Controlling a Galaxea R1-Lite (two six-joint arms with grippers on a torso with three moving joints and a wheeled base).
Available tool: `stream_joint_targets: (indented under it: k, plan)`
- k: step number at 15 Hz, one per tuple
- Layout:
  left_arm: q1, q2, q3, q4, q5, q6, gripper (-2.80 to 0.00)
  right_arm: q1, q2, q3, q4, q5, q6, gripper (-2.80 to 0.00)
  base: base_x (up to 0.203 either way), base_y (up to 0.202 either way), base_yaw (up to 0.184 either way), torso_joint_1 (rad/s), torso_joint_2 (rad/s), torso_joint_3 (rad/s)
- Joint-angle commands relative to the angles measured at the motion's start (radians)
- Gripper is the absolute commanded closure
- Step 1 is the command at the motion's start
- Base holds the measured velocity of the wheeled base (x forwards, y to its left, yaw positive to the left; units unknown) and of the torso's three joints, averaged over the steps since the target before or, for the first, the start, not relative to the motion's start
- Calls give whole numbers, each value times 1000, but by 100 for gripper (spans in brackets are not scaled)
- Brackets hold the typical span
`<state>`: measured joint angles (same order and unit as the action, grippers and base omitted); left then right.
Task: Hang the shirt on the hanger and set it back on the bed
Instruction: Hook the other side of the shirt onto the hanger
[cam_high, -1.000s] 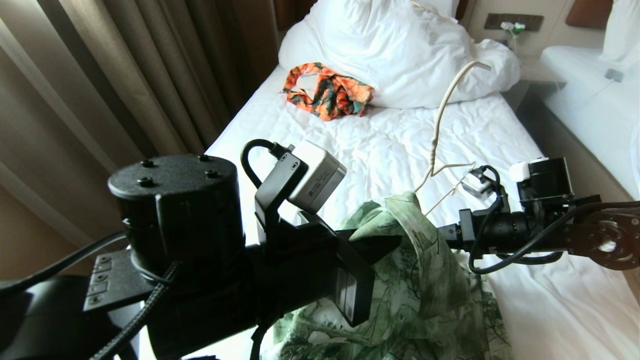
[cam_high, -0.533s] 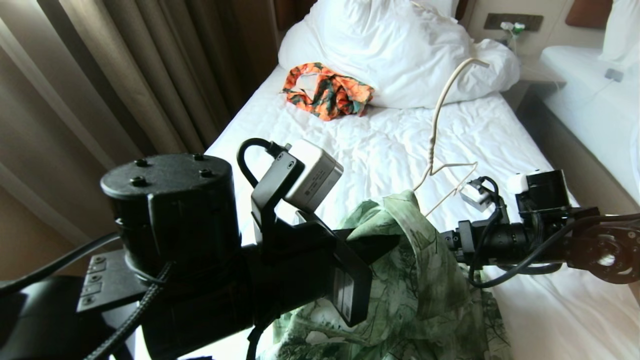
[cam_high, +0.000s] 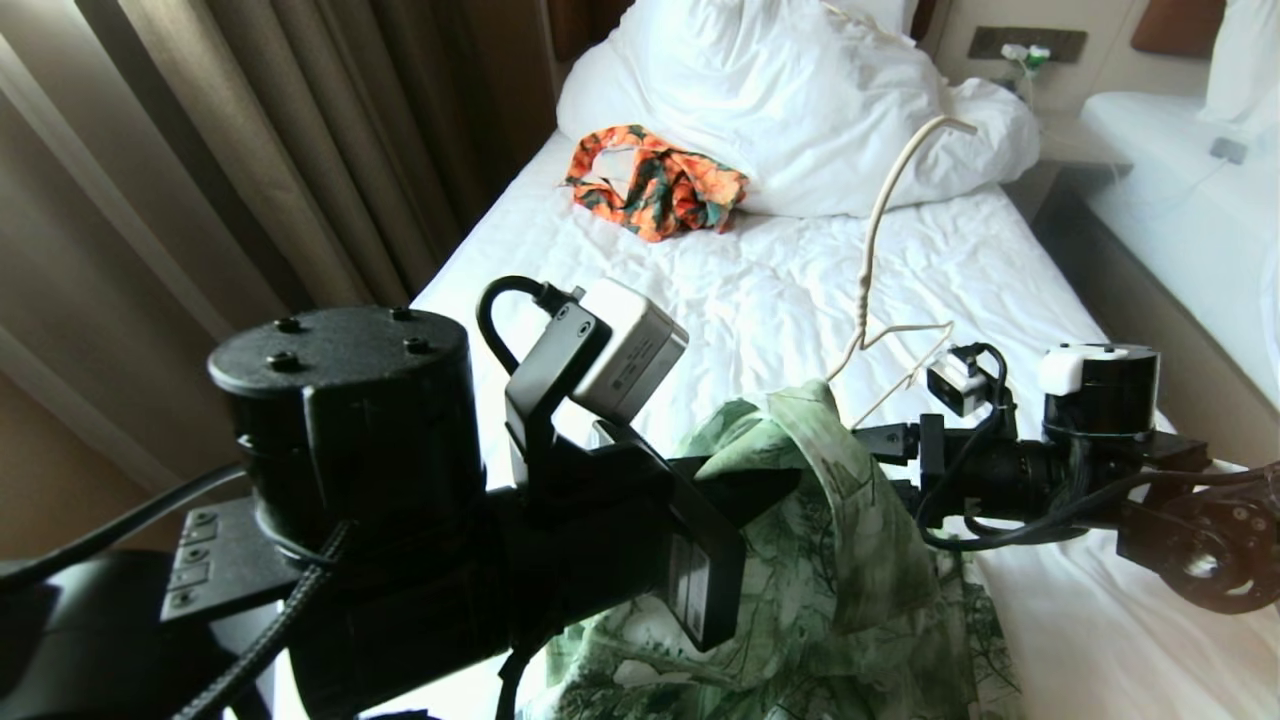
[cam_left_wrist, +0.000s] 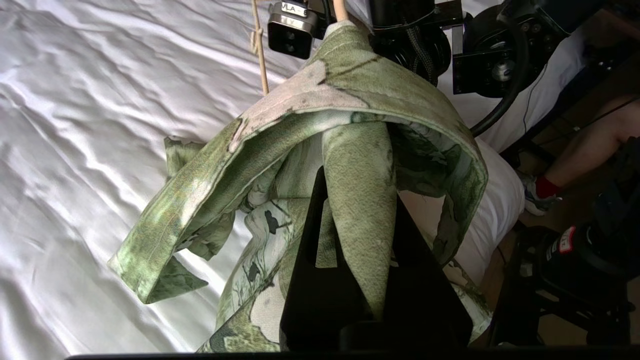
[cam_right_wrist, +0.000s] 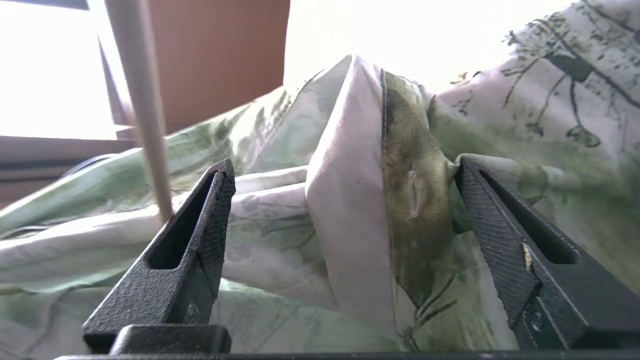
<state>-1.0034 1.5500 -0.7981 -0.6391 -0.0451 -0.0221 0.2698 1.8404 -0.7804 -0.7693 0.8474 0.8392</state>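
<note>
The light green leaf-print shirt (cam_high: 850, 560) hangs bunched over the near end of the bed (cam_high: 750, 290). My left gripper (cam_high: 770, 485) is shut on a fold of the shirt (cam_left_wrist: 357, 150), holding it up. The cream wire hanger (cam_high: 868, 280) stands upright out of the shirt's top, hook toward the pillows; its lower part is hidden in the cloth. My right gripper (cam_high: 868, 440) reaches in from the right at collar height. Its jaws are wide open around a ridge of the shirt (cam_right_wrist: 380, 210), and the hanger wire (cam_right_wrist: 145, 110) passes just outside one fingertip.
An orange-and-green garment (cam_high: 655, 180) lies up the bed beside the bunched white duvet (cam_high: 780, 100). Brown curtains (cam_high: 250, 150) hang along the left. A second white bed (cam_high: 1180, 200) stands to the right. A person's leg (cam_left_wrist: 575, 160) shows beside the bed.
The right wrist has turned slightly, and the arm has edged in toward the shirt. The left arm, shirt and hanger have hardly moved.
</note>
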Motion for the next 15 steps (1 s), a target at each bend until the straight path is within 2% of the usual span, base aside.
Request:
stream_joint_targets:
  k: [1, 4, 7, 13, 14, 15]
  plan:
    - [-1, 4, 0, -4, -1, -1, 0, 8, 9, 7, -15, 14, 38, -280, 0, 0, 0, 0, 0, 0]
    - [-1, 2, 0, -4, 1, -1, 0, 19, 2, 7, -13, 19, 44, -280, 0, 0, 0, 0, 0, 0]
    - [0, 5, 0, -4, 1, 1, 0, 25, -7, 7, -15, 25, 113, -280, 0, 0, 0, 0, 0, 0]
    - [-1, 7, 2, -4, 1, 1, 0, 25, -21, 4, -15, 25, 115, -280, 0, 0, 0, 0, 0, 0]
    - [-1, 7, 2, -4, 1, 1, 0, 26, -24, 6, -15, 25, 115, -163, 0, 0, 0, 0, 0, 0]
    - [-1, 7, 2, -4, 1, 1, 0, 26, -24, 6, -15, 25, 115, 0, 0, 0, 0, 0, 0, 0]
